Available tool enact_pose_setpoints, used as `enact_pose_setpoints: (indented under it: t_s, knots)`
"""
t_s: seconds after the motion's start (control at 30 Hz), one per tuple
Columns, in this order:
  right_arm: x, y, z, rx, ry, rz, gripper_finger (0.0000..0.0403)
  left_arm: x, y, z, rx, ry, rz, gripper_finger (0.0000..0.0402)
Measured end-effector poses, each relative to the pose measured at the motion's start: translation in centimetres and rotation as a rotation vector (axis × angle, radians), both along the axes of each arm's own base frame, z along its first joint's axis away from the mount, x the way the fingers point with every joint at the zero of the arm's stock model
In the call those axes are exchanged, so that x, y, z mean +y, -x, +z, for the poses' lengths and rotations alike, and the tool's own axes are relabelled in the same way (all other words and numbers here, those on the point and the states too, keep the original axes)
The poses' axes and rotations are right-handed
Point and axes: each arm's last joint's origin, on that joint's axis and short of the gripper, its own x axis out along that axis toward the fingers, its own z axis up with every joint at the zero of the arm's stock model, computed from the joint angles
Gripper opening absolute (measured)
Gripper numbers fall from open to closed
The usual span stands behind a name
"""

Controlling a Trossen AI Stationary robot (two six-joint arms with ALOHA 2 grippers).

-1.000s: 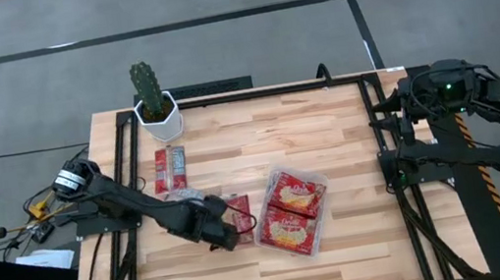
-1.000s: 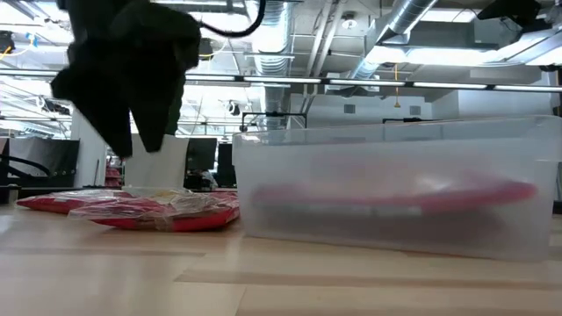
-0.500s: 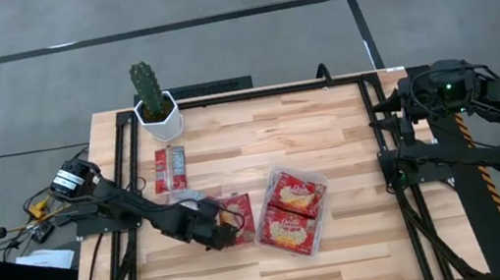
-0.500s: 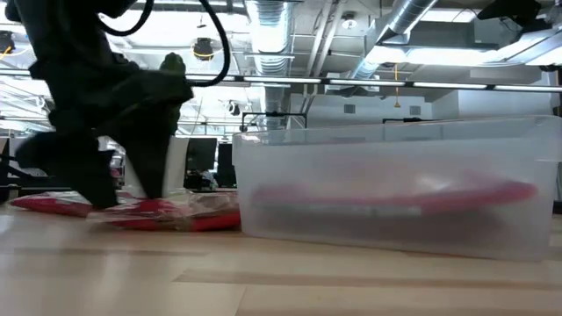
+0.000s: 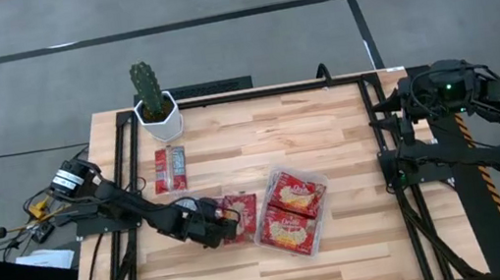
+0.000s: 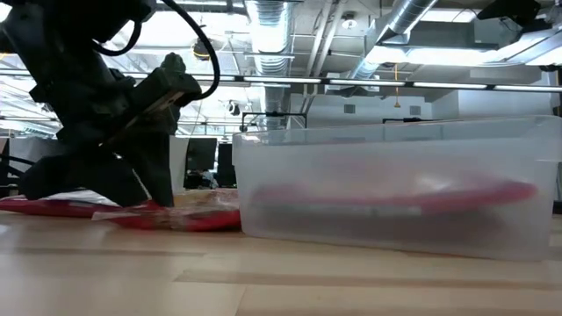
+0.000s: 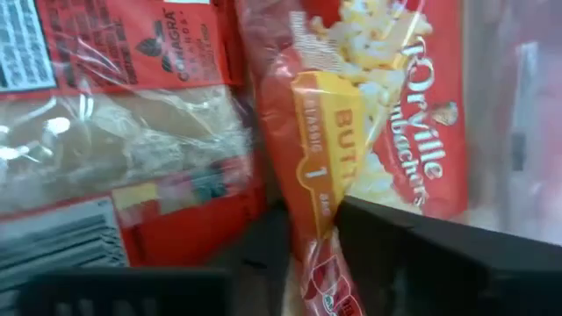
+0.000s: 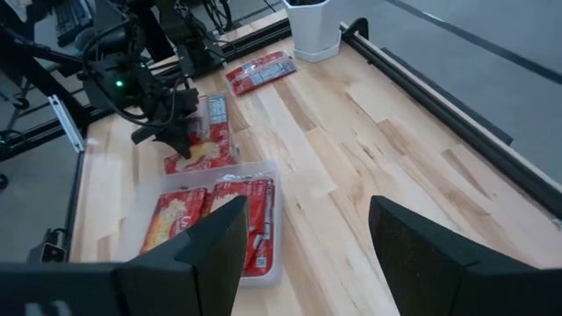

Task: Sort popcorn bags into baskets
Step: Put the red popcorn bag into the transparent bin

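Observation:
Two red popcorn bags (image 5: 238, 207) lie overlapping on the table just left of the clear basket (image 5: 261, 240), which holds two larger red bags (image 5: 292, 211). My left gripper (image 5: 225, 221) is down on the loose bags, shut on the one printed with popcorn (image 7: 386, 105); a clear-wrapped packet (image 7: 114, 132) lies beside it. Another popcorn bag lies flat farther back. My right gripper (image 8: 303, 254) stands open at the table's right edge, away from everything. My left gripper pinches a raised ridge of the popcorn bag (image 7: 309, 193) between its two fingers, near the bag's left edge. The fingers (image 6: 156, 189) come slanting down from the table's left. The rest of the bag lies on the table beside the basket.
A white pot with a cactus (image 5: 159, 114) stands at the far left corner. Black frame rails (image 5: 388, 169) run along the table's left and right sides. Bare wood spreads across the middle and far right of the table.
My left gripper has come down from above the loose bags onto them, shifting slightly toward the table's left edge. Its fingers have drawn together on the popcorn bag, bunching it into a ridge.

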Motion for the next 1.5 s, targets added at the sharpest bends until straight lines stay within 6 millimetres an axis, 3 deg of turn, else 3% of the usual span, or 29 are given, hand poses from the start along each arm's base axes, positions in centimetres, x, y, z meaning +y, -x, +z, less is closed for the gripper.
enact_pose_setpoints:
  t_s: [0.13,0.4,0.63,1.1,1.3,1.5]
  knots:
    - [-0.1,0.0,0.0,0.007,0.016,-0.014,0.0260,0.0,-0.1,0.0,-0.007,-0.003,-0.016,0.0013]
    - [-0.1,0.0,0.0,0.008,0.018,-0.014,0.0260,-0.3,-0.6,0.7,-0.022,0.033,-0.073,0.0002]
    - [-0.1,0.0,0.0,0.008,0.019,-0.016,0.0260,-0.2,-0.4,3.9,-0.094,0.002,-0.098,0.0001]
    - [-0.1,0.0,0.0,0.008,0.019,-0.016,0.0260,2.5,1.5,9.8,-0.261,-0.110,-0.077,0.0000]
    - [-0.1,0.0,0.0,0.008,0.019,-0.016,0.0260,4.1,0.6,11.9,-0.383,-0.154,-0.199,0.0000]
    - [-0.1,0.0,0.0,0.008,0.019,-0.016,0.0260,5.4,-1.3,15.4,-0.445,-0.270,-0.419,0.0000]
